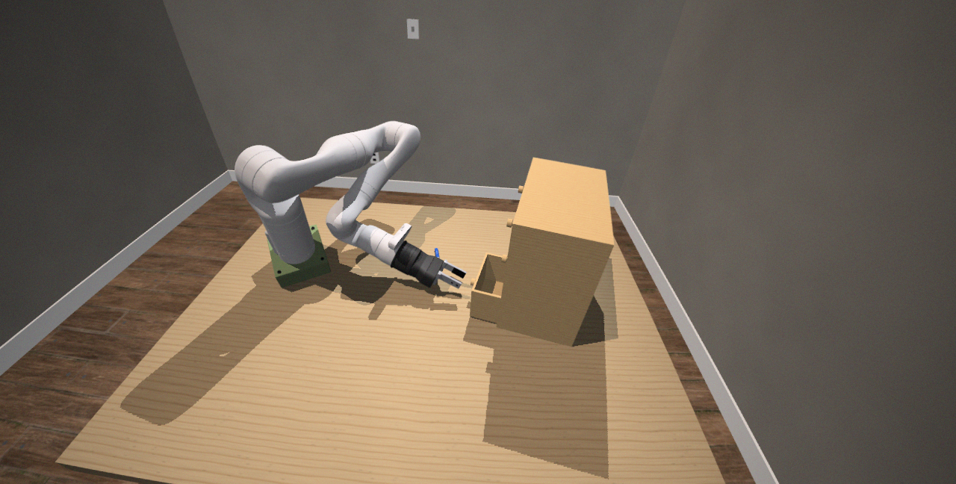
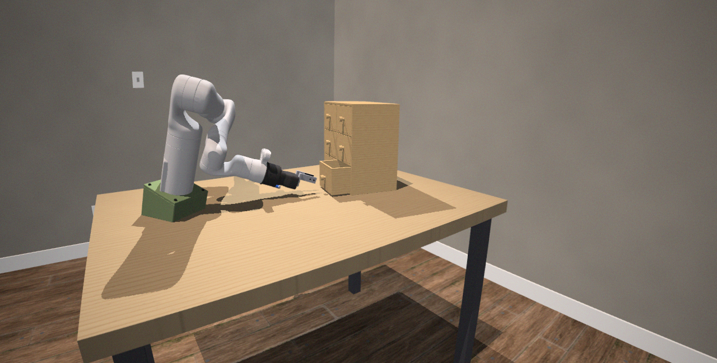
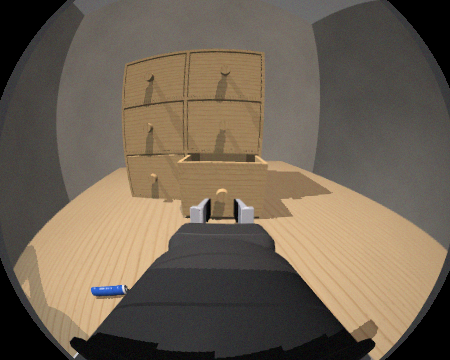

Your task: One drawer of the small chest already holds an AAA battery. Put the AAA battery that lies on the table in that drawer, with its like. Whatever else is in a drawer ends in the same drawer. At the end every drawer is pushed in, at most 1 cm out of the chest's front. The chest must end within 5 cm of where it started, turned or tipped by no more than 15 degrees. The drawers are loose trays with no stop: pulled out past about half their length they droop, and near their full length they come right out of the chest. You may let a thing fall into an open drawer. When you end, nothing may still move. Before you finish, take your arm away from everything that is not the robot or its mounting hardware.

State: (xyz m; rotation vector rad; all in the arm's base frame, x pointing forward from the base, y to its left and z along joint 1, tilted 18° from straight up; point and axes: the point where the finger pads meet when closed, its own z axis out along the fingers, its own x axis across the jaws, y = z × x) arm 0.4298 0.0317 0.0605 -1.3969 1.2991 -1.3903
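The blue AAA battery (image 1: 437,253) (image 2: 277,186) (image 3: 107,290) lies on the table, left of the gripper body in the wrist view and partly hidden in the top and exterior views. The wooden chest (image 1: 554,280) (image 2: 376,150) has six drawers. Its bottom right drawer (image 1: 484,304) (image 2: 336,178) (image 3: 222,175) stands partly out; the other drawers look pushed in. I cannot see a battery inside the open drawer. My gripper (image 1: 461,278) (image 2: 311,177) (image 3: 222,206) is open and empty, tilted down toward the chest. Its fingertips are short of the drawer's knob (image 3: 222,192), which shows between and slightly above them.
The chest stands on the wooden table (image 1: 334,381) (image 2: 250,240), with the green robot base (image 1: 300,272) (image 2: 172,206) at the opposite end. The closed bottom left drawer (image 3: 145,167) is right beside the open one. Walls stand beyond the table.
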